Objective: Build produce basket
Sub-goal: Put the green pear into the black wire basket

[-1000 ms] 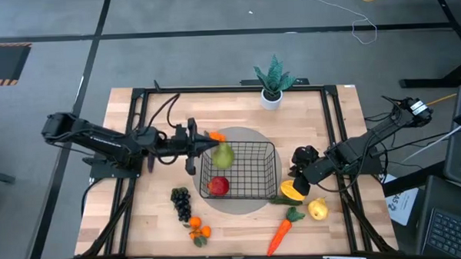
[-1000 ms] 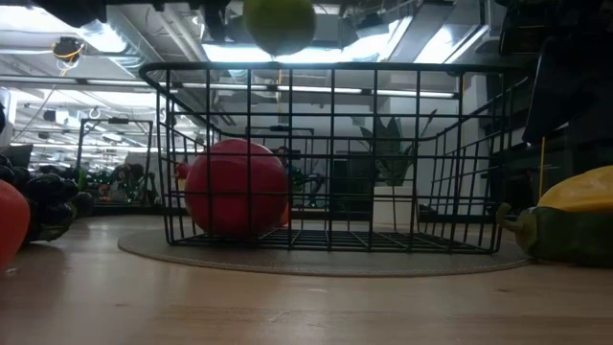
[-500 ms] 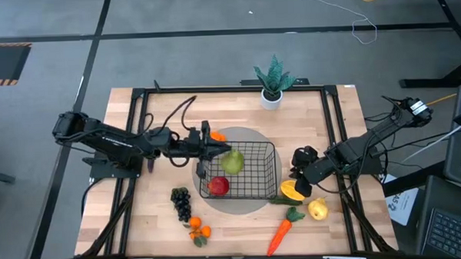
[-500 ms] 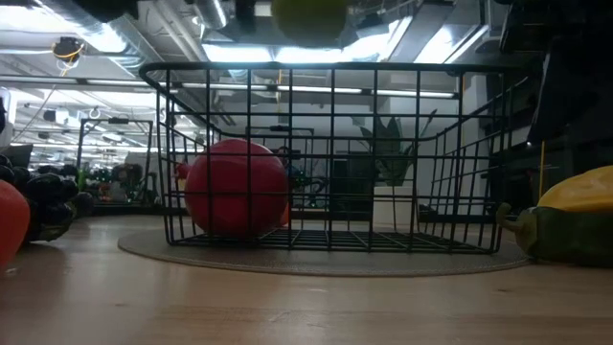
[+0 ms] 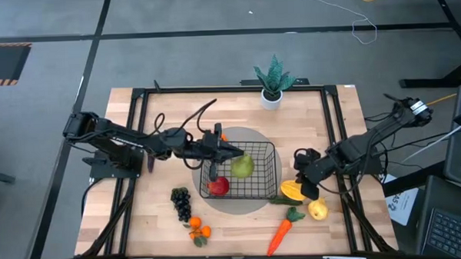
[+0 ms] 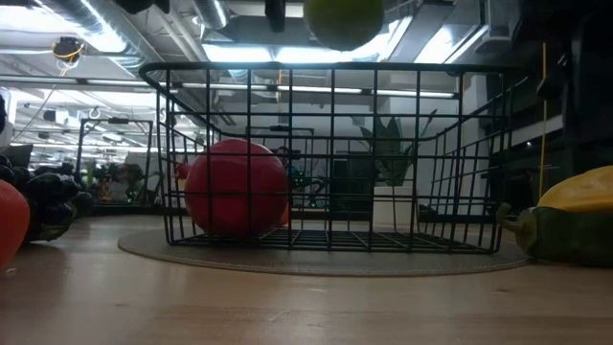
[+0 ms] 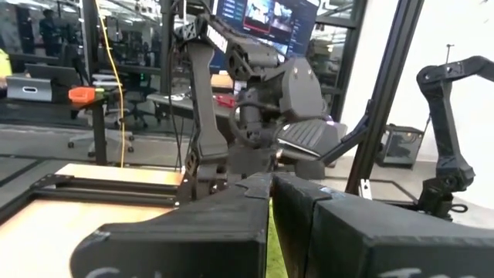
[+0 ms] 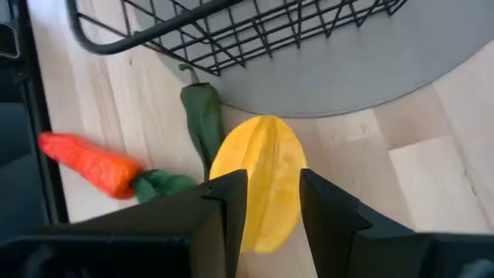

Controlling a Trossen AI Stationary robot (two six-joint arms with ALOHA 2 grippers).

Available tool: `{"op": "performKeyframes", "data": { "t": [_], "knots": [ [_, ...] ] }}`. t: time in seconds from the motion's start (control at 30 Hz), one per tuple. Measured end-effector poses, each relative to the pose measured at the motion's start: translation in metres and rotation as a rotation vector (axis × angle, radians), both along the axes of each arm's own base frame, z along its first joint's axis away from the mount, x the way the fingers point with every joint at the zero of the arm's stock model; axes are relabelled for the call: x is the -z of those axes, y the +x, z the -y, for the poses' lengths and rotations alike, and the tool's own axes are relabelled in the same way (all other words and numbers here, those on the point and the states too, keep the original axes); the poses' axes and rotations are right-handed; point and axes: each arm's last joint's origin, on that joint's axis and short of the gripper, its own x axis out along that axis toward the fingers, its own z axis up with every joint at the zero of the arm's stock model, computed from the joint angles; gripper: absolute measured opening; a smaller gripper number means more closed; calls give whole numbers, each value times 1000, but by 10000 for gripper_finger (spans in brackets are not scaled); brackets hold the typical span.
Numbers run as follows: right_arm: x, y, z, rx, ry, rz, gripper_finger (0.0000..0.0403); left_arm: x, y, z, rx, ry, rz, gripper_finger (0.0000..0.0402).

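Note:
The black wire basket [image 5: 257, 175] stands on a round grey mat, with a red apple [image 5: 219, 186] inside it near the left wall. My left gripper [image 5: 233, 158] is shut on a green pear [image 5: 243, 168] above the basket's middle. In the low view the pear [image 6: 343, 19] is above the rim. My right gripper [image 5: 307, 182] is open just right of the basket. Its fingers are well above the yellow-orange squash [image 8: 262, 181], which lies on the table. They do not touch it. My left gripper pinches the green pear between its two fingers. In the left wrist view only a green strip [image 7: 269, 241] shows between them, so the part held is hidden. The fingers come from the table's left, about level. The pear is lifted clear of the basket.
Black grapes [image 5: 181, 201] and small oranges [image 5: 198, 232] lie near the front left of the basket. A carrot [image 5: 280, 232] and a yellow pear [image 5: 318, 210] lie at the front right. A potted plant [image 5: 273, 82] stands at the far edge.
My left gripper has carried the green pear toward the table's right. It has gone from above the basket's far left corner to above the basket's middle, still shut on the pear and above the rim.

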Motion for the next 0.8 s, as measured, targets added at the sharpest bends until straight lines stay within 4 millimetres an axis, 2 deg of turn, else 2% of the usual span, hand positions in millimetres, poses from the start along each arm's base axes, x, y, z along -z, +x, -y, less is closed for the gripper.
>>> {"op": "performKeyframes", "data": {
  "t": [0.17, 0.33, 0.6, 0.8],
  "knots": [
    [-10, -4, 1, -74, -22, -47, 110, 0, 0, 0, -3, -1, 0, 0],
    [-14, -5, 2, -57, -22, -69, 110, 2, 0, 0, -3, 2, -26, 0],
    [-14, -8, -3, -32, 156, -161, 110, 4, 1, 0, -5, 4, -47, 0],
    [-14, -8, -4, -23, 193, -182, 110, 6, 3, -8, -31, -5, -40, 0]
  ]
}}
